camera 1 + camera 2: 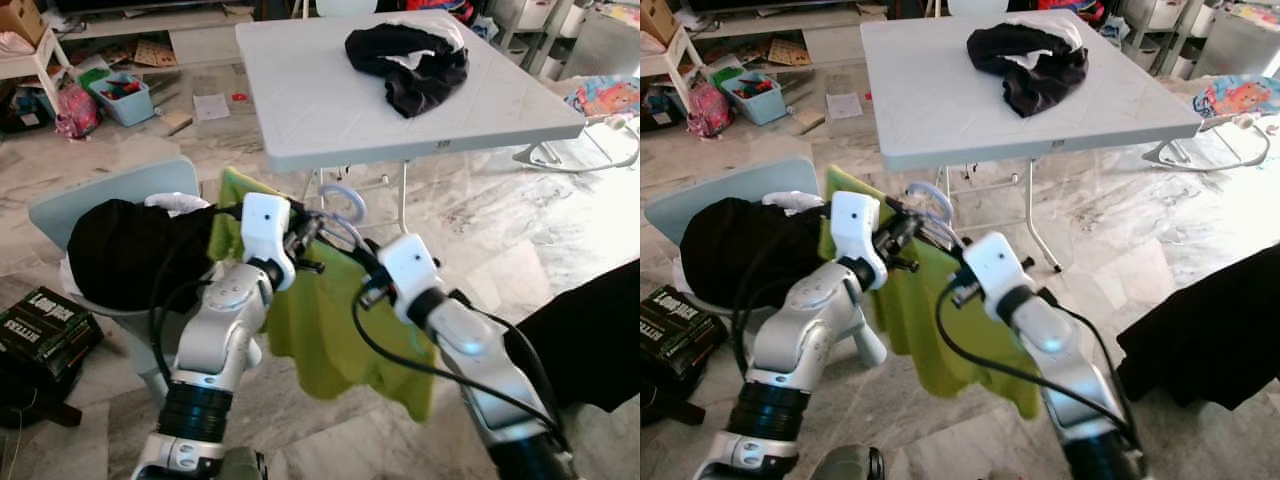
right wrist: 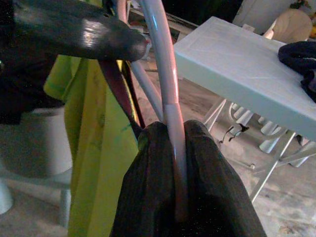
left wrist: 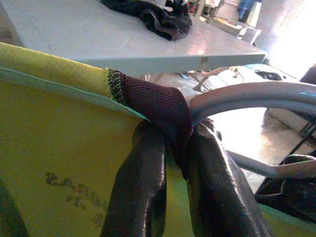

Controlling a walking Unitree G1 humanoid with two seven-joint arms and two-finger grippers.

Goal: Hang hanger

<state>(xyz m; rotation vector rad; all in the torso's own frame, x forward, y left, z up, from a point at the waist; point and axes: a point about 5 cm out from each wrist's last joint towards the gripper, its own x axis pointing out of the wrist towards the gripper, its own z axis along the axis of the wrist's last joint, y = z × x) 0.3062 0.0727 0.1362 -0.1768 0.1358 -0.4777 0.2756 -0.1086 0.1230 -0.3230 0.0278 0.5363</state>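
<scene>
A lime-green shirt (image 1: 320, 330), with a pale hanger (image 1: 345, 205) partly in its neck, is held up in front of me, just short of the white table. My left gripper (image 3: 173, 143) is shut on the shirt's dark maroon collar (image 3: 158, 103), right where the hanger comes out. My right gripper (image 2: 170, 131) is shut on the hanger's arm, close beside the left gripper's fingers (image 2: 74, 29). In the eye views the two grippers (image 1: 310, 235) (image 1: 355, 250) meet at the top of the shirt, which drapes below them.
A white folding table (image 1: 300, 90) stands ahead with a black garment (image 1: 410, 60) on it. A pale blue chair (image 1: 100, 195) piled with black clothing (image 1: 130, 250) is at my left. A black box (image 1: 40, 330) lies on the floor, and dark cloth (image 1: 590, 330) hangs at right.
</scene>
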